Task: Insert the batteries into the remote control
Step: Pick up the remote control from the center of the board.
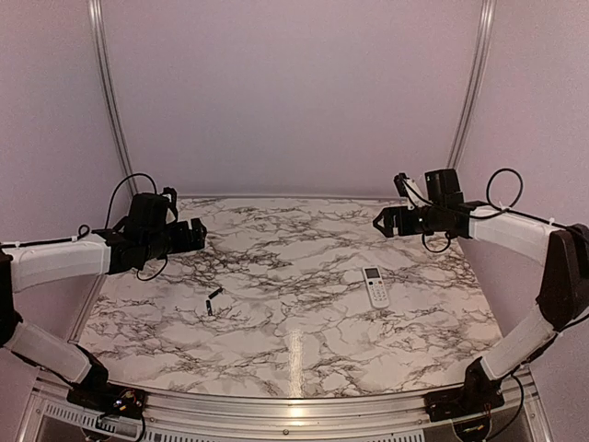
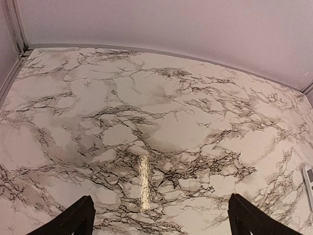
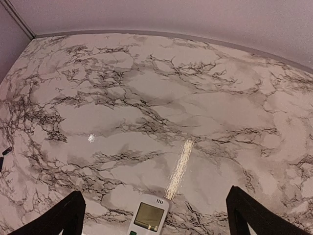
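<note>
Left gripper and right gripper, both held above the marble-patterned table near its far left and far right sides, jaws spread wide and holding nothing. In each wrist view the dark fingers stand at the lower corners of the frame. The top view alone shows both task objects whole. The batteries lie close to each other left of centre, nearer the camera than the left gripper. The remote control lies flat right of centre, its screen end toward the far wall, well apart from the batteries. The right wrist view adds detail that the top view lacks: the remote control's pale greenish screen sits at the bottom edge, between the right fingers. A small dark shape at that view's left edge is probably one of the batteries, though it is cut off. The left wrist view shows only a white sliver of the remote at its right edge, and the batteries not at all.
</note>
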Controlling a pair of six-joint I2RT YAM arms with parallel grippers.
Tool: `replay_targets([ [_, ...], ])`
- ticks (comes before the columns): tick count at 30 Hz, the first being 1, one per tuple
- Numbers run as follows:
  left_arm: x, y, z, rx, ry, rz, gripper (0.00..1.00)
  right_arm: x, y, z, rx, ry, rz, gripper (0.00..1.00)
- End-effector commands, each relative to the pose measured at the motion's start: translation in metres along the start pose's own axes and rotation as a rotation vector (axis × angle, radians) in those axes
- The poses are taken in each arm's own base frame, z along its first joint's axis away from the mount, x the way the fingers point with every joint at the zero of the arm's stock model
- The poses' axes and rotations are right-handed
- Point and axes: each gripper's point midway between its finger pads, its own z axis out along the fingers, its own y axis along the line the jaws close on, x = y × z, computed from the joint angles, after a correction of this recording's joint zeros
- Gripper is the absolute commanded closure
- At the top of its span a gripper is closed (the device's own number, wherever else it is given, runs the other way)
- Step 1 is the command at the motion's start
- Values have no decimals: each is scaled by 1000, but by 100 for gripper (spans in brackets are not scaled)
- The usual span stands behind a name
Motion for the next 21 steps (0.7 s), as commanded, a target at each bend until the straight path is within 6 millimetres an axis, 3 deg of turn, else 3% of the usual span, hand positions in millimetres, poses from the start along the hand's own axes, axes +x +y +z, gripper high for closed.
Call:
replay_targets([
  [1,-29,-3,-19,20,-124,-33,1,17,1,2,51,176,-29,1],
  [12,-36,5,-29,-25,-147,-13,1,81,25,24,115,493,-74,1],
  [21,-32,3,-31,2,-149,-19,1,118,19,32,160,633,-70,1],
])
